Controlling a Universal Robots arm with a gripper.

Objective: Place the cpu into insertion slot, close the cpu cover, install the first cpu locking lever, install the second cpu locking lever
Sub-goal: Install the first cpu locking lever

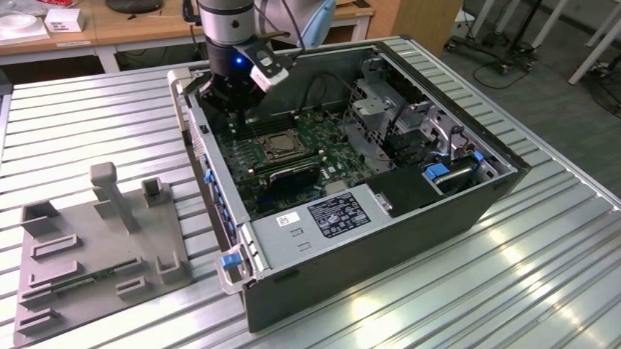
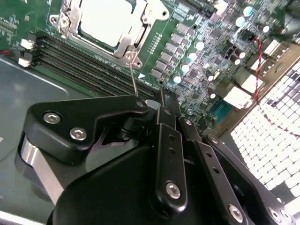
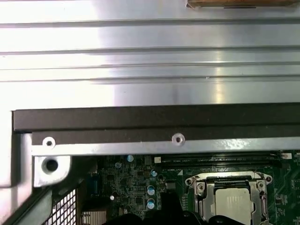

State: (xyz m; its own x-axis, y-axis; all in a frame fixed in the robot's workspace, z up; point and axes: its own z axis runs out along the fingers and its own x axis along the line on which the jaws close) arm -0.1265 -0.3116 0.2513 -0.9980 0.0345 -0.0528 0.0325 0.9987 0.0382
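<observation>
The cpu (image 2: 107,21) lies flat in the insertion slot (image 2: 65,21) on the green board, and also appears in the first wrist view (image 3: 236,202). The silvery cpu cover (image 2: 140,29) lies down around it. A thin wire locking lever (image 2: 134,75) stands up from the socket's corner, and its end meets the tip of my gripper (image 2: 157,105). I cannot tell whether they touch. In the exterior view my gripper (image 1: 231,116) hangs inside the case, just off the socket (image 1: 278,142) toward the exterior view's left, and it looks shut with nothing in it.
Long black memory slots (image 2: 84,65) run beside the socket. The case's wall (image 3: 154,123) rises close behind the gripper. A metal drive cage (image 1: 388,120) fills the case's right side in the exterior view. A grey fixture block (image 1: 97,240) stands on the ribbed table at the exterior view's left.
</observation>
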